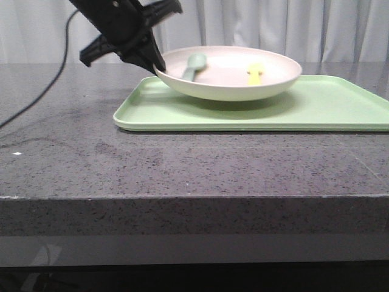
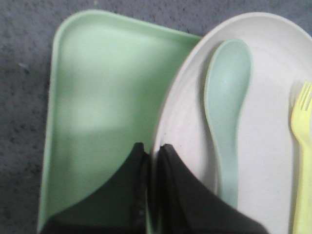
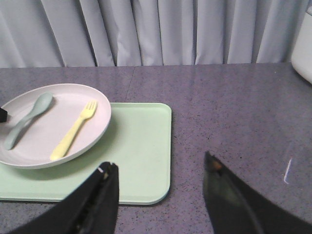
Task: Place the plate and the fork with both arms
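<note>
The pale cream plate [image 1: 231, 82] is held above the light-green tray [image 1: 328, 106], toward the tray's left half. In the plate lie a yellow fork [image 1: 255, 74] and a grey-green spoon [image 1: 194, 66]. My left gripper [image 1: 159, 66] is shut on the plate's left rim; the left wrist view shows its jaws pinching the rim of the plate [image 2: 273, 146], with the spoon [image 2: 226, 107] and fork [image 2: 303, 146] beside them. My right gripper [image 3: 158, 168] stands open over the tray's right edge, apart from the plate [image 3: 53, 122] and fork [image 3: 75, 130].
The tray [image 3: 141, 151] lies on a dark speckled counter [image 1: 182, 164] with a front edge close to the camera. A black cable [image 1: 42, 85] trails at the left. Grey curtains hang behind. A white object [image 3: 303, 46] sits at the far right in the right wrist view.
</note>
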